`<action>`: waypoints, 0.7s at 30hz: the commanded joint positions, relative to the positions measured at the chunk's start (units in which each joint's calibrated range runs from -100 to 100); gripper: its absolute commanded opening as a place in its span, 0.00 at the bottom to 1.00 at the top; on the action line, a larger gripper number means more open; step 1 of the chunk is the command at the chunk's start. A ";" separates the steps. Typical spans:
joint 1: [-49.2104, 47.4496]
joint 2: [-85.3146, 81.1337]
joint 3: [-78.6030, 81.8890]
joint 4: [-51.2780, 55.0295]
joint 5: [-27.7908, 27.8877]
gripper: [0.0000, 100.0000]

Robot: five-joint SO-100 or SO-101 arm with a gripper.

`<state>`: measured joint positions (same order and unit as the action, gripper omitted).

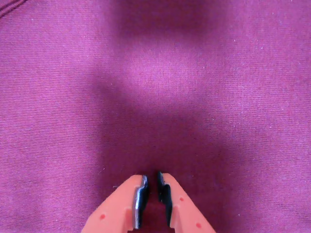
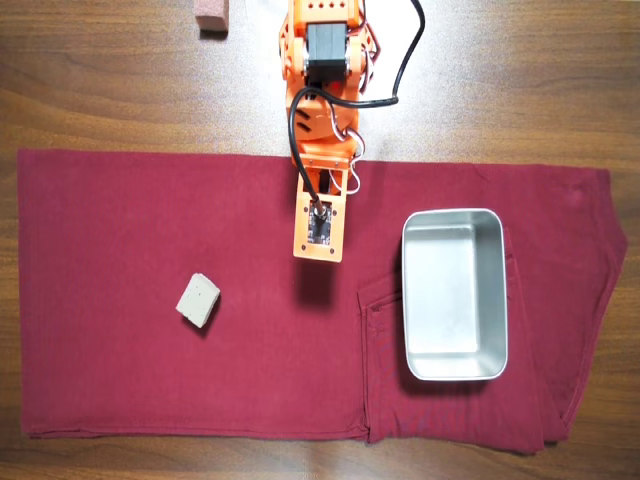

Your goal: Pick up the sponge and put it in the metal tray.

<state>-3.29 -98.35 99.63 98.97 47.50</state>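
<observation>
The sponge [image 2: 198, 299] is a small grey-beige block lying on the dark red cloth, left of centre in the overhead view. The metal tray [image 2: 453, 294] is a shiny, empty silver pan on the right of the cloth. My gripper [image 1: 151, 183] shows at the bottom of the wrist view, its orange jaws with dark pads nearly together and nothing between them, over bare cloth. In the overhead view my orange arm [image 2: 320, 225] points down over the cloth's middle, between sponge and tray, touching neither. Sponge and tray are out of the wrist view.
The dark red cloth [image 2: 120, 380] covers most of a wooden table [image 2: 520, 80]. A pinkish-brown block [image 2: 211, 14] sits on the wood at the top left, beside the arm's base. A black cable [image 2: 405, 60] loops off the arm.
</observation>
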 commanded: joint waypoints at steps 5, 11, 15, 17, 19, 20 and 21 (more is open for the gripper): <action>-0.45 -0.05 0.37 1.03 -0.05 0.04; -0.45 -0.05 0.37 1.03 -0.05 0.04; -2.47 -0.05 0.37 1.03 -0.10 0.02; -1.99 0.48 0.37 1.03 0.63 0.00; 1.95 12.47 -6.00 -10.77 1.27 0.03; 3.39 22.41 -13.10 -18.42 0.78 0.04; 4.92 31.02 -21.02 -22.76 0.44 0.06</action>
<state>-1.50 -86.89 94.48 89.48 48.42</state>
